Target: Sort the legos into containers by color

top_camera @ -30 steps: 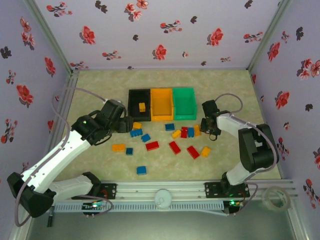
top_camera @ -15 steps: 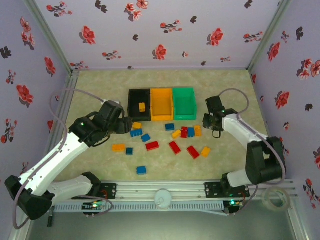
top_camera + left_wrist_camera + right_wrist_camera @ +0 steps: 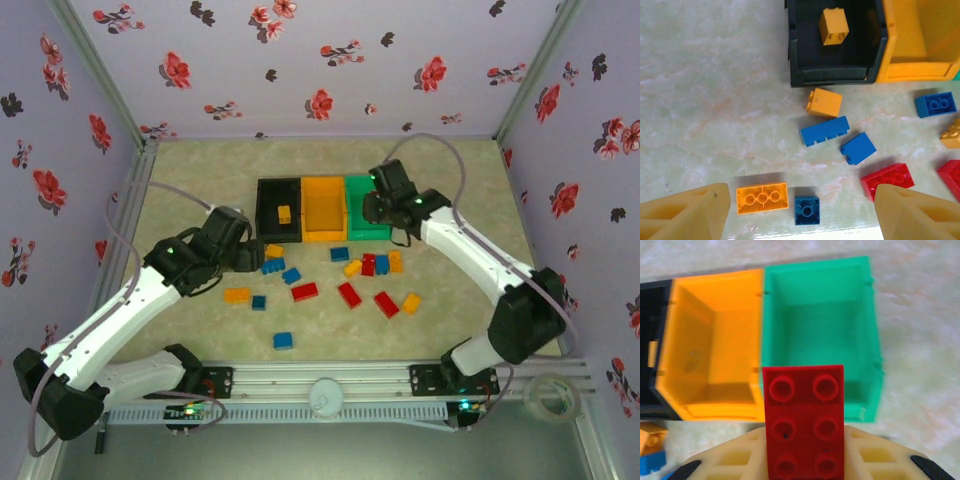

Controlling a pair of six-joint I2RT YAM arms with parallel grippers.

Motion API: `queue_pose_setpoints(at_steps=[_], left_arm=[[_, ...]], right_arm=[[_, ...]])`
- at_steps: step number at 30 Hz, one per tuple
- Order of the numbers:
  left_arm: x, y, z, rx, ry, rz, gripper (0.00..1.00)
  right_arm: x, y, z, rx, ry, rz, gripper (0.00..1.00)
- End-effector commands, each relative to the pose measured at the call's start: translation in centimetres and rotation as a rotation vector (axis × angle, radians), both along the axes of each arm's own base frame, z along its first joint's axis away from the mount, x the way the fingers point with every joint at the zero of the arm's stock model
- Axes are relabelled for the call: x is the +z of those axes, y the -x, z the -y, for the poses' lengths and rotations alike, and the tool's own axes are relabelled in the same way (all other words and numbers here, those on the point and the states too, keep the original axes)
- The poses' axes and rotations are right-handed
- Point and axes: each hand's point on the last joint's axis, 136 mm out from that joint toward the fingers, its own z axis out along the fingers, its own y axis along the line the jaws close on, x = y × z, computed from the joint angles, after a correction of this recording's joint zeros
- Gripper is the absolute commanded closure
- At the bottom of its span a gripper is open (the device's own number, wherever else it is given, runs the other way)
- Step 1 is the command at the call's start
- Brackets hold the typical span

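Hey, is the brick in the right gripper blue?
No, the right gripper is shut on a red brick with six studs showing.

No lettering, label, brand mark or number can be read on the legos (image 3: 762, 198), containers (image 3: 820, 315) or walls (image 3: 300, 60).

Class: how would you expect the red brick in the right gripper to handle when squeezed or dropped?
The red brick looks like rigid moulded plastic, so it probably won't flex between the fingers. Its glossy surface might slip. Flat faces suggest it would settle, not roll.
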Motion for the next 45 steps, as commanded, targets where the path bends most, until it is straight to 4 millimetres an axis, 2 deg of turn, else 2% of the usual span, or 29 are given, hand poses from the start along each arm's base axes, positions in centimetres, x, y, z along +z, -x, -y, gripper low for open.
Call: queue_pose_setpoints(at_steps=[1,5,8,11,14,18,26,32,39,45], left_arm=[[-0.2,0.1,0.5,-0.004,0.023,-0.004,0.24],[-0.3,0.3,0.5,-0.005,0.031,-0.007,0.24],[-0.2,0.5,0.5,-0.002,0.033,-0.011,0.24],[-0.4,0.5,0.4,-0.002,0.03,-0.018,0.24],[-0.6,0.7,0.4,-0.001,0.027,-0.025,0.24],[-0.9,0.7,0.4,0.0,0.029,-0.027,0.24],[-1.9,0.3,1.3,-0.015,0.042,-0.037,0.24],[-3.1,0.1,1.5,-0.011,0.031,-0.061,0.24],[-4.7,-0.1,1.7,0.04,0.047,-0.091,0.24],[-5.9,0.1,1.7,0.061,0.043,-0.115,0.24]], right_arm=[[-0.1,-2.1,-3.5,0.041,-0.017,0.025,0.74],[-1.6,-4.4,-7.2,0.085,-0.035,0.005,0.73],[-3.2,-5.8,-8.9,0.103,-0.022,-0.021,0.69],[-3.9,-6.7,-9.8,0.12,-0.012,-0.039,0.59],[-2.9,-6.3,-9.9,0.133,0.002,-0.025,0.49],[-1.0,-4.9,-8.9,0.136,0.03,0.022,0.39],[1.3,0.3,-5.4,0.128,0.067,0.079,0.34],[2.4,3.5,-1.7,0.07,0.126,0.13,0.32],[1.5,5.9,0.6,0.039,0.127,0.109,0.29],[-1.9,7.6,3.0,-0.017,0.171,0.059,0.32]])
